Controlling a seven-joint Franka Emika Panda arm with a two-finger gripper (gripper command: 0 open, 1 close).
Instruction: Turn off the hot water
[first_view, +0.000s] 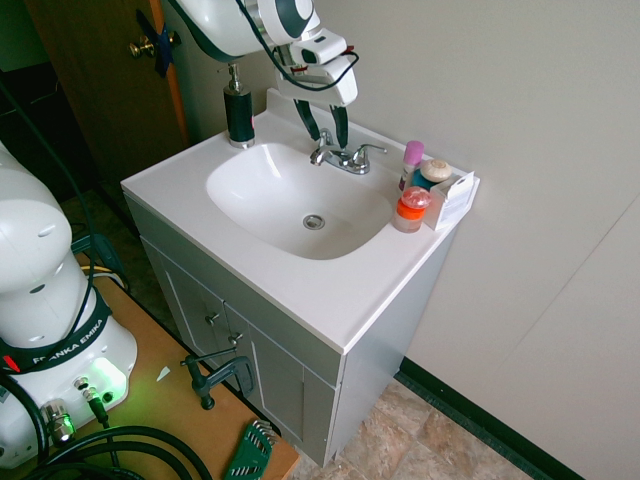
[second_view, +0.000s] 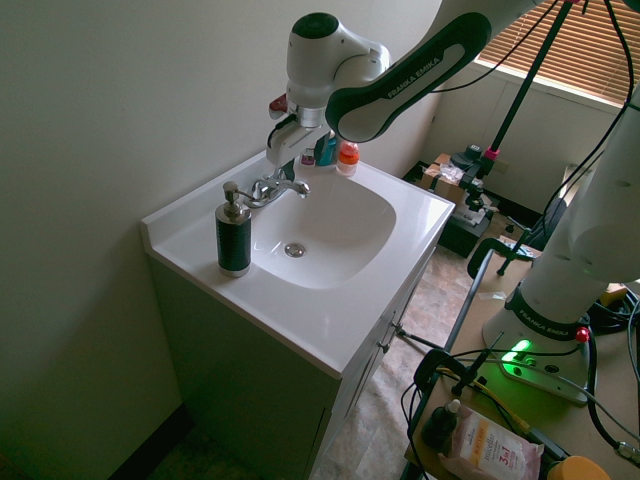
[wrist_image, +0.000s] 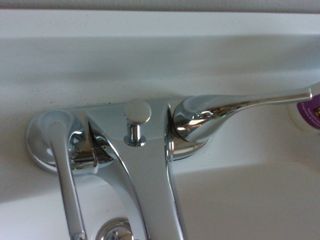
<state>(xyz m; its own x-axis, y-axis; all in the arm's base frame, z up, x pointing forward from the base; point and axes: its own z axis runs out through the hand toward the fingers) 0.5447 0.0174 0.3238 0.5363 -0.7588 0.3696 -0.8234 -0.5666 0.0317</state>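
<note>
A chrome faucet (first_view: 342, 156) stands at the back of the white sink (first_view: 250, 190), with a lever handle on each side of the spout (wrist_image: 145, 185). In the wrist view one handle (wrist_image: 62, 165) points out over the basin, and the other handle (wrist_image: 235, 107) lies sideways along the back rim. A lift-rod knob (wrist_image: 136, 112) sits between them. My gripper (first_view: 326, 128) hangs open just above the faucet (second_view: 275, 187), its two dark fingers apart over the side nearer the soap dispenser. It touches nothing. I cannot see any water stream.
A black soap dispenser (first_view: 238, 110) stands on the counter corner beside the faucet. On the other side stand a pink-capped bottle (first_view: 411, 160), an orange-lidded jar (first_view: 412, 208) and a white box (first_view: 455, 195). The wall rises right behind the faucet.
</note>
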